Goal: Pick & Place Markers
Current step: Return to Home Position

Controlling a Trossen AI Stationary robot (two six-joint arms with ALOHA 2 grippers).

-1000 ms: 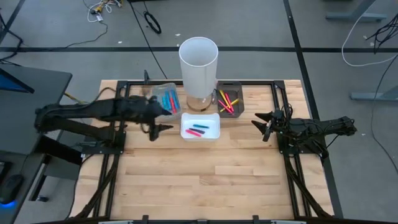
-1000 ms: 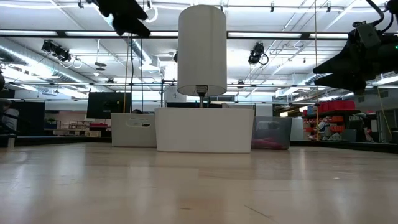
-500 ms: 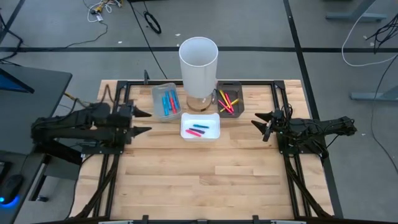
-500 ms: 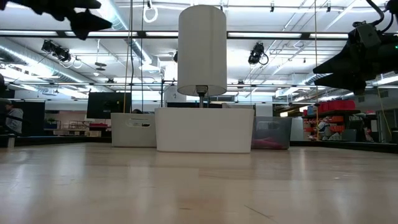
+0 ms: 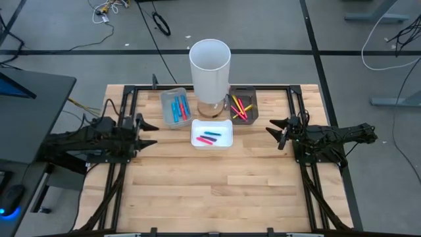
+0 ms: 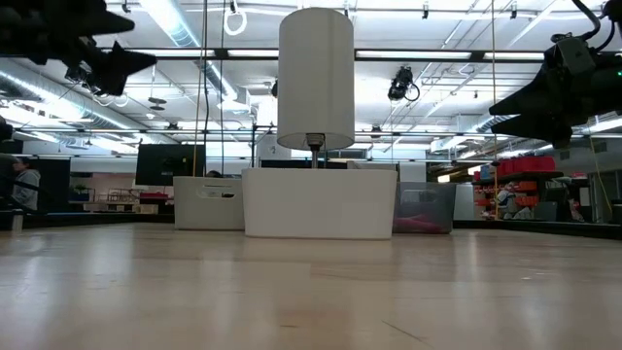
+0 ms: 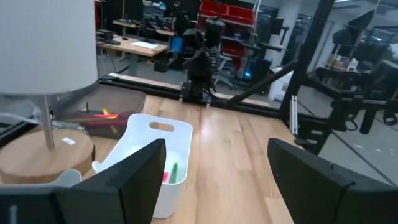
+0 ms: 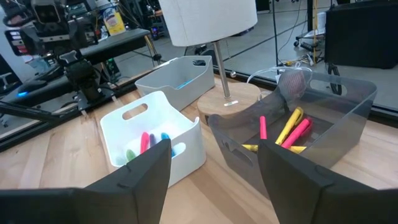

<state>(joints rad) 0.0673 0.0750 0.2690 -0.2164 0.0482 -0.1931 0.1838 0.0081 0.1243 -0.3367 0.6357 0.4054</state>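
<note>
Markers lie in three small trays at the table's far middle. Blue and red ones fill a pale grey tray. Red, blue and green ones lie in a white tray. Yellow and pink ones are in a dark tray. My left gripper hovers open and level at the table's left edge, left of the trays, holding nothing. My right gripper hovers open at the right edge, pointing at the trays, also holding nothing.
A tall white cylinder on a thin post rises from a round wooden base between the grey and dark trays. Black frame rails run along the table's left, right and far sides. Bare wood stretches in front of the trays.
My left gripper has drawn back from beside the grey tray toward the table's left edge, sinking and tipping to level; it stays open with nothing in it. The trays and markers have not moved.
</note>
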